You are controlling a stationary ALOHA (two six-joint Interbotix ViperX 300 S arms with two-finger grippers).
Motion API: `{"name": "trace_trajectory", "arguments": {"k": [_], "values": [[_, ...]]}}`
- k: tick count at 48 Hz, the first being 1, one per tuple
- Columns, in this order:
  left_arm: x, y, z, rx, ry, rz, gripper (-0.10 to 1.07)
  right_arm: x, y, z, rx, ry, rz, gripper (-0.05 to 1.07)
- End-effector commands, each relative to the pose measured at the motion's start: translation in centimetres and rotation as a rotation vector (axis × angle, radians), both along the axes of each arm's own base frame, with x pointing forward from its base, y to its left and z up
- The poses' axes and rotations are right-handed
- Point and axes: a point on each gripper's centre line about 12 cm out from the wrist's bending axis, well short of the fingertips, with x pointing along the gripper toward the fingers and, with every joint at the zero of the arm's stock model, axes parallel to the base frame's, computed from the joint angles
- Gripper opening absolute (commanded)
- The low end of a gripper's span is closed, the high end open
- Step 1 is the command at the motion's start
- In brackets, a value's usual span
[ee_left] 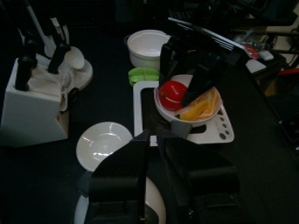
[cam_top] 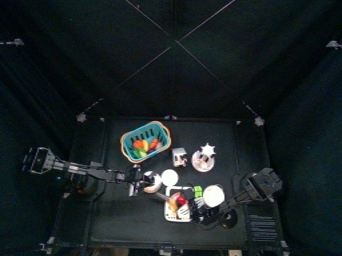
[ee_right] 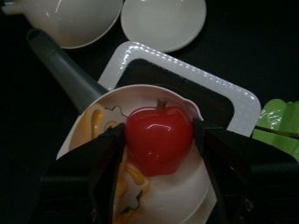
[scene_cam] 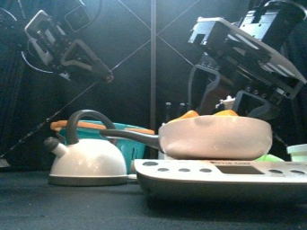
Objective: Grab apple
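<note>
The apple (ee_right: 158, 142) is small, round and red. It sits in a white pan (ee_right: 176, 201) beside orange pieces (ee_right: 103, 122), and the pan stands on a white toy stove. My right gripper (ee_right: 160, 131) reaches down into the pan, open, with one jaw close to each side of the apple. The left wrist view shows the same apple (ee_left: 173, 92) under the right gripper's black body. In the front view the pan's (scene_cam: 216, 135) wall hides the apple. My left gripper (ee_left: 156, 150) hangs half open to the left of the pan, holding nothing.
A teal basket (cam_top: 144, 142) with orange and green pieces stands at the back. A white kettle (scene_cam: 86, 157) with a dark grey handle is left of the toy stove. A white saucer (ee_left: 103, 144), a white cup (ee_left: 149, 44), a white rack (ee_left: 35, 92) and a green piece (ee_right: 281, 122) surround it.
</note>
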Motion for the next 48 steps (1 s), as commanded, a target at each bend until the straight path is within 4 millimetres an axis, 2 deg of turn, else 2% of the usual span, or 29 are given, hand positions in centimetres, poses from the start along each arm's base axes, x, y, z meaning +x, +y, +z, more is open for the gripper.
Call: {"name": "trace_trajectory", "arguments": {"k": [1,20,28,48], "values": [[0.3,0.1,0.5,-0.002,-0.020,0.005,0.59,0.5,-0.2,2.0,0.001,-0.048,0.003,0.72],[0.2,0.1,0.5,-0.003,-0.018,0.005,0.59,0.7,-0.5,5.3,-0.123,-0.003,0.064,0.72],[0.2,0.1,0.4,-0.003,-0.018,0.005,0.59,0.5,-0.4,5.0,-0.116,0.011,0.061,0.72],[0.2,0.1,0.4,-0.003,-0.017,0.005,0.59,-0.3,-0.8,6.7,-0.144,-0.007,0.049,0.72]]}}
